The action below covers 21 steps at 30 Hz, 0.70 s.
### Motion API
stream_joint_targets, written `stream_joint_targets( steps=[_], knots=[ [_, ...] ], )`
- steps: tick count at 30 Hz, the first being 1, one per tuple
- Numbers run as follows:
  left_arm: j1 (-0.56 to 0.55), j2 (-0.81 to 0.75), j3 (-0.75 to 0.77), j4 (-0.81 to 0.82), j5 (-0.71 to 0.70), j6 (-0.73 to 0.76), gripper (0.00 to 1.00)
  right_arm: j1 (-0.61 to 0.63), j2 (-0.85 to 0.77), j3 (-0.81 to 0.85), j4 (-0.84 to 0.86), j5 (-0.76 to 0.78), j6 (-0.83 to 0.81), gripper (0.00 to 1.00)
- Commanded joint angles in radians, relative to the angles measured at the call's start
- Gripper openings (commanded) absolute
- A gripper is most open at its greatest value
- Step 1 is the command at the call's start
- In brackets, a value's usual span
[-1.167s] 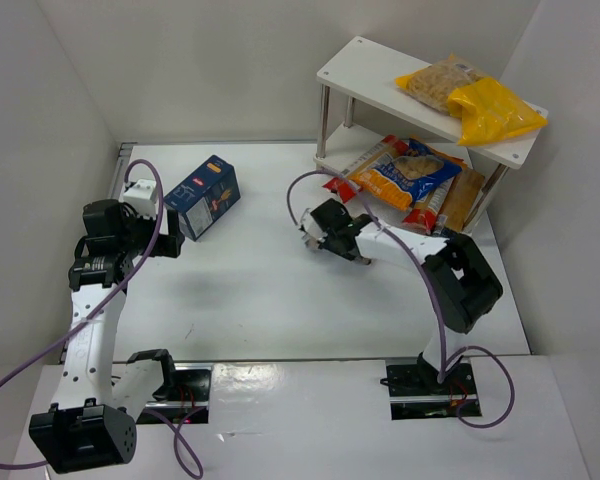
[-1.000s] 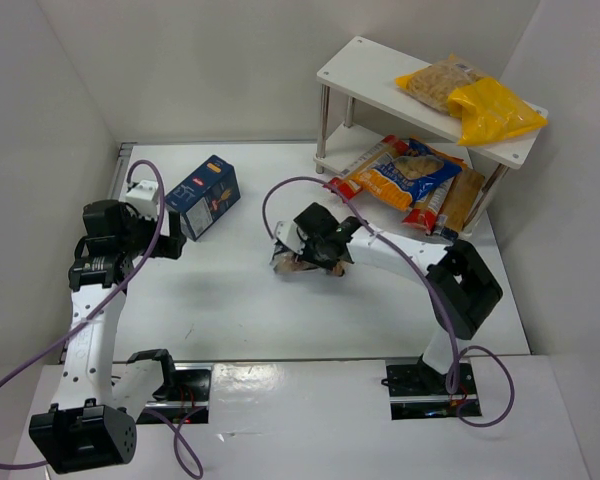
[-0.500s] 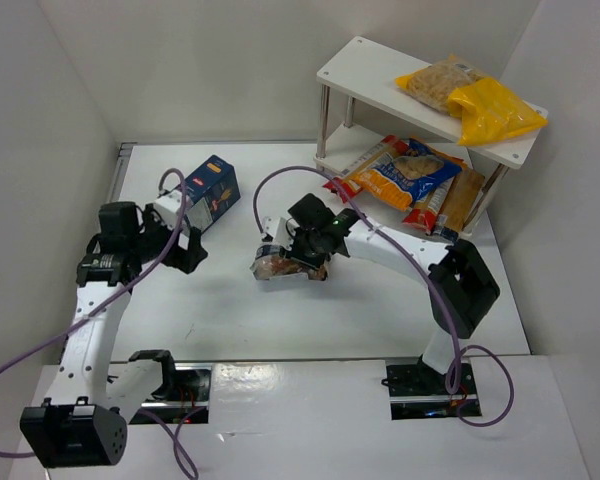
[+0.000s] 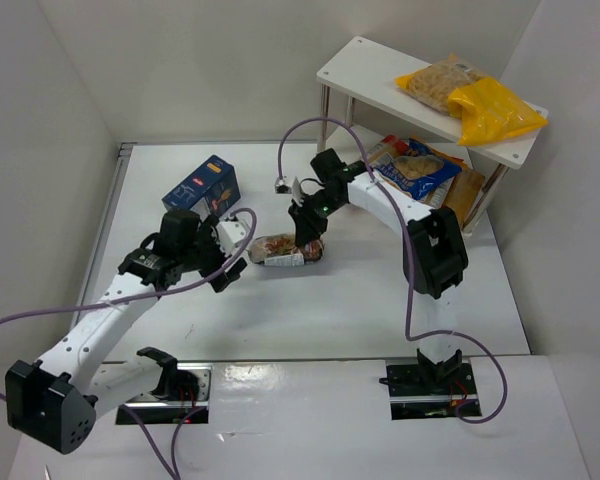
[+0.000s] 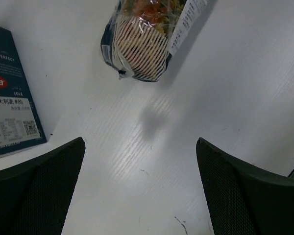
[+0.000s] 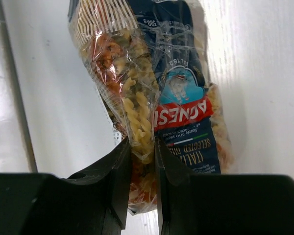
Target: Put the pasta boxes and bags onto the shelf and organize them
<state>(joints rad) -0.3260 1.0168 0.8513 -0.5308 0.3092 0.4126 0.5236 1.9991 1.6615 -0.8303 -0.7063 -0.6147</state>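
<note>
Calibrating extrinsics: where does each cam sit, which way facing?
Top external: high behind left arm, right arm, looking down on shelf.
Left wrist: on left arm, facing down past open left pincer at fusilli bag, blue pasta box.
Right wrist: on right arm, facing down; right pincer clamps the bag.
Shared: bag in all three.

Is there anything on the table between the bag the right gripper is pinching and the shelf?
Nothing visible lies on the table between the bag and the shelf. The right gripper is shut on the bag. The shelf's lower level is crowded with bags; its upper level is bare at the left end.
</note>
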Motion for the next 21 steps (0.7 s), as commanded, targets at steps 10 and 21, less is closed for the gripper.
stream_joint_targets(
  steps=[10,21],
  knots=[
    [-0.108,0.130,-0.158,0.394,0.002,0.259,1.00,0.012,0.141,0.107,-0.234,-0.254,-0.137,0.00],
    [-0.206,0.278,-0.167,0.597,-0.004,0.192,1.00,-0.039,0.170,0.181,-0.303,-0.298,-0.169,0.00]
  ],
)
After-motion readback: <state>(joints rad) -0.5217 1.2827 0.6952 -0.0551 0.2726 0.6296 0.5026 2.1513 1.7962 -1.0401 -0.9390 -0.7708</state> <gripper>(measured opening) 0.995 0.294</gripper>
